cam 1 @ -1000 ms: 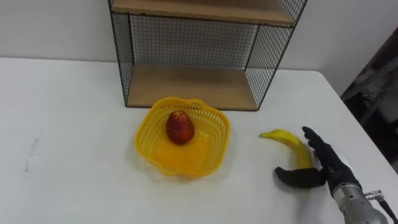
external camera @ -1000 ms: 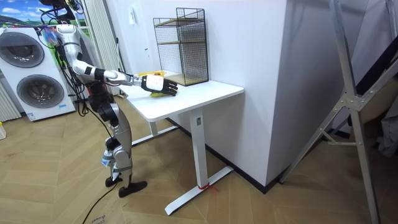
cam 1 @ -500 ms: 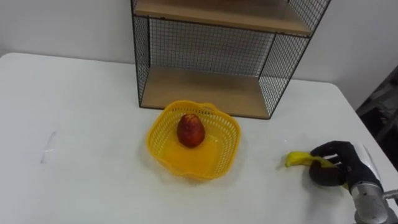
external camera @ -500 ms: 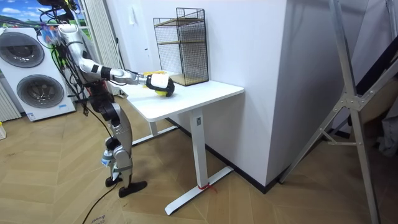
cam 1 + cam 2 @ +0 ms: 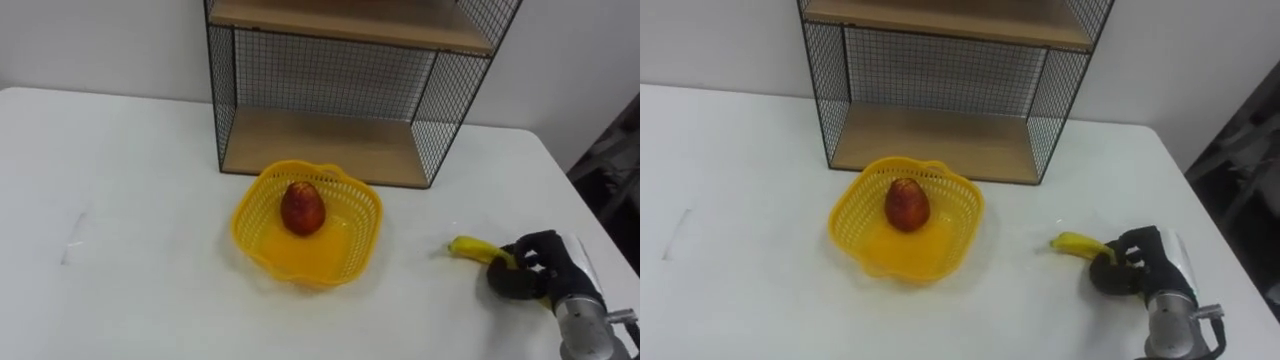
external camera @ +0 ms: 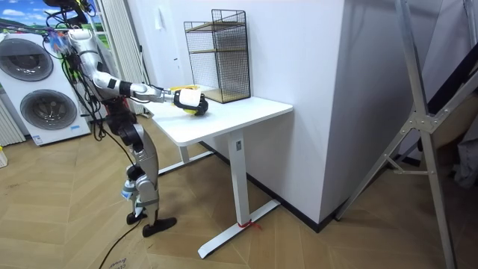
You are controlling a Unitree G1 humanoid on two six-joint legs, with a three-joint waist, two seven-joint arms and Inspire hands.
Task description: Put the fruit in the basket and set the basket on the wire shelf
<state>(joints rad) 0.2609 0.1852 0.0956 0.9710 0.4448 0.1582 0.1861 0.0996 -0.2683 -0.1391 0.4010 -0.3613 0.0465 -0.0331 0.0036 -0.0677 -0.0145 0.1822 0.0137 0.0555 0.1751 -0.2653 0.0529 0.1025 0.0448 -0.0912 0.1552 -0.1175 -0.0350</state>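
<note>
Right hand (image 5: 538,272) curled round the banana (image 5: 472,249), low on the worktop (image 5: 130,200) near its right edge.
I'd firm the grip on the smooth, curved skin, lift clear, then lower it into the yellow lattice basket (image 5: 347,243) with the wavy rim, beside the glossy red fruit (image 5: 302,207), before the wood-boarded wire shelf (image 5: 330,145).

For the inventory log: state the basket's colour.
Yellow: the round plastic lattice basket, clearest in the left eye view.

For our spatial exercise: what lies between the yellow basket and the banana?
Nothing: bare table separates basket and banana, shown in both eye views.
</note>
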